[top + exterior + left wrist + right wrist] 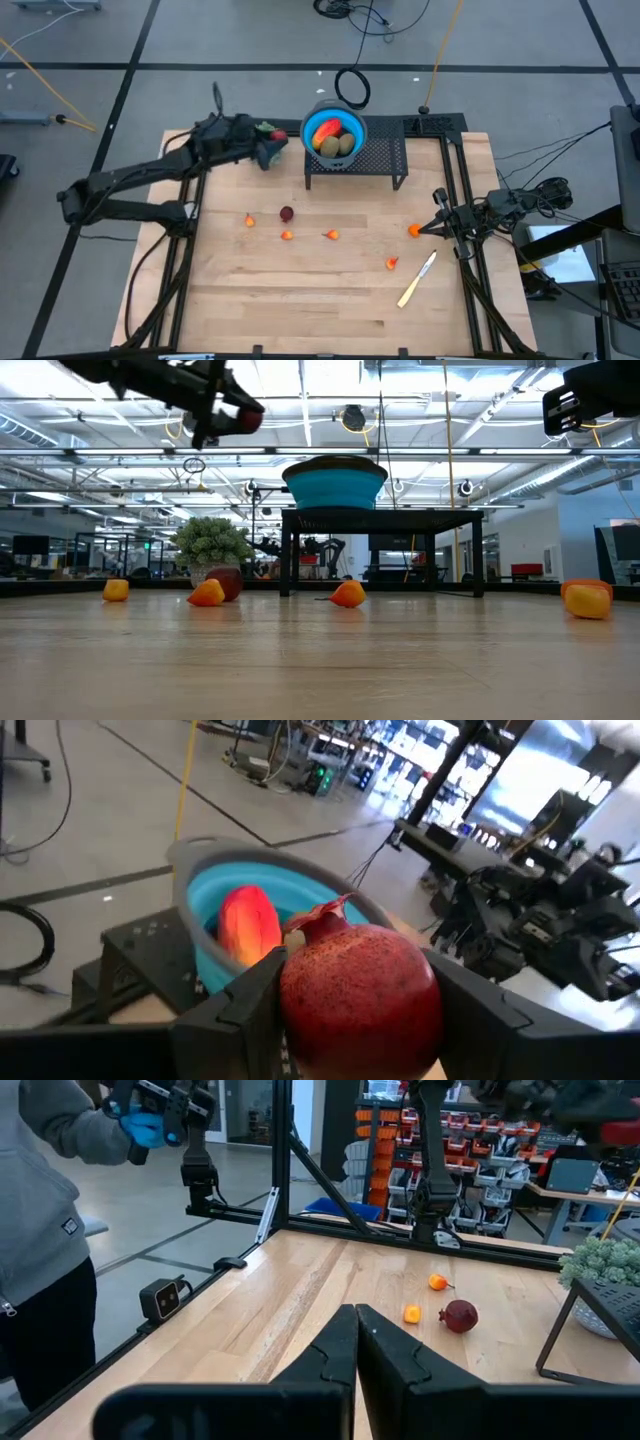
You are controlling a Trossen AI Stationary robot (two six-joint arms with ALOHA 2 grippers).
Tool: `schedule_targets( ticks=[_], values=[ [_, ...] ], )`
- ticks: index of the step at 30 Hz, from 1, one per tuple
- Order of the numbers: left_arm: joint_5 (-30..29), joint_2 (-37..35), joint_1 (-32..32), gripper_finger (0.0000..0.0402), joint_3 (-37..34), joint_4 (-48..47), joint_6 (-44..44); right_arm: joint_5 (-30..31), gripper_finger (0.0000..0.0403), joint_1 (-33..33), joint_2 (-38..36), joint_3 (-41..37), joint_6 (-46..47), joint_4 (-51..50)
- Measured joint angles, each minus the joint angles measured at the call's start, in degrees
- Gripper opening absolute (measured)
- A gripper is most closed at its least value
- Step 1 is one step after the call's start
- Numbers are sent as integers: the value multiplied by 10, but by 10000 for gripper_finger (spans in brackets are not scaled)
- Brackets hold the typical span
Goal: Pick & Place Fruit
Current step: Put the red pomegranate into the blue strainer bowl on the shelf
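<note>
Left end effector (350, 1010) clamps a pomegranate (360, 985) beside the half-filled blue bowl (334, 131); right end effector (357, 1342) clenched empty; six fruits remain on the counter (300, 290).

Our left claw (268, 146) is raised high, arm stretched forward, fingers clamped on a load; our right claw (437, 226) waits aside, fingers pressed together.

The table (300, 290) is made of pale, matt wood planks with visible grain. A speckled, slightly rough red skin is shown on the pomegranate (360, 995), while the blue bowl (335, 487) looks like smooth plastic. The stand (385, 160) is of black perforated metal.
</note>
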Motion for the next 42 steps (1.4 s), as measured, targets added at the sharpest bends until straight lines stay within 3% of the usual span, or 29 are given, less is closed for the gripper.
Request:
schedule_targets(
  ticks=[23,34,42],
  values=[
    [13,273,-21,200,309,-115,147,0,0,0,0,0,0,0],
    [9,377,-26,200,381,-110,162,0,0,0,0,0,0,0],
    [-9,413,-34,200,388,-83,190,0,0,0,0,0,0,0]
  ],
)
